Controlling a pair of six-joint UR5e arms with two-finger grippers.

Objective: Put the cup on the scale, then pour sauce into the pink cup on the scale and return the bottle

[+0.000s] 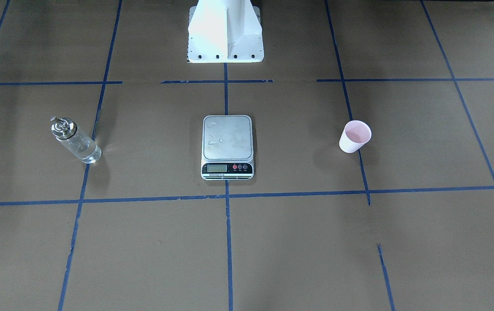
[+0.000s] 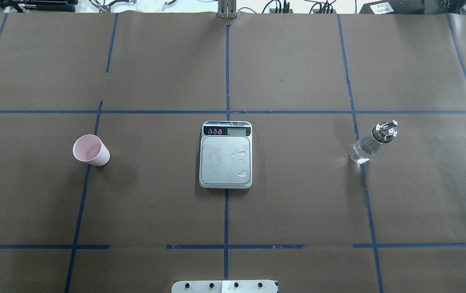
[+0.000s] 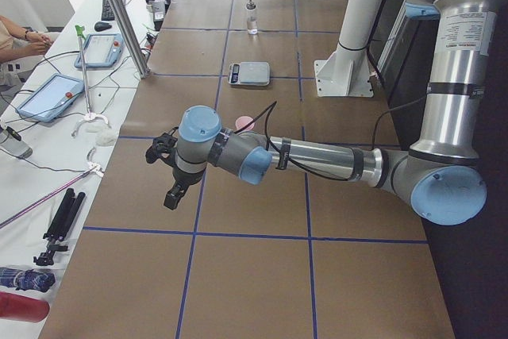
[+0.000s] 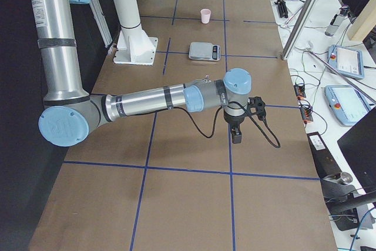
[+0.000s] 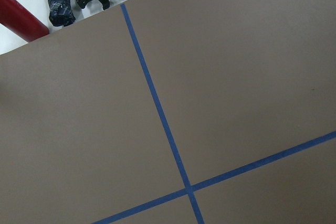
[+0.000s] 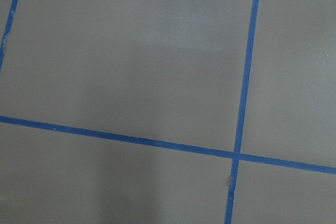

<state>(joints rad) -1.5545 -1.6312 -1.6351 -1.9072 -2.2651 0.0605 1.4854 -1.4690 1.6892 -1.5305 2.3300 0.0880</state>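
Awaiting step 1, the cup [image 2: 91, 149] was noted well apart from the scale [image 2: 225, 162]; a left gripper [image 3: 171, 198] grasp (jaw state not discernible) was judged next.

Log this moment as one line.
cup: on table | scale: droplets, no cup | bottle: upright on table | left gripper: clear of items, state unclear | right gripper: same

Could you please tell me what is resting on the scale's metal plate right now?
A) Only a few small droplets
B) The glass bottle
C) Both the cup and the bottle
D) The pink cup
A: the scale carries only a few droplets, while the cup and the bottle stand on the table well off to either side of it.
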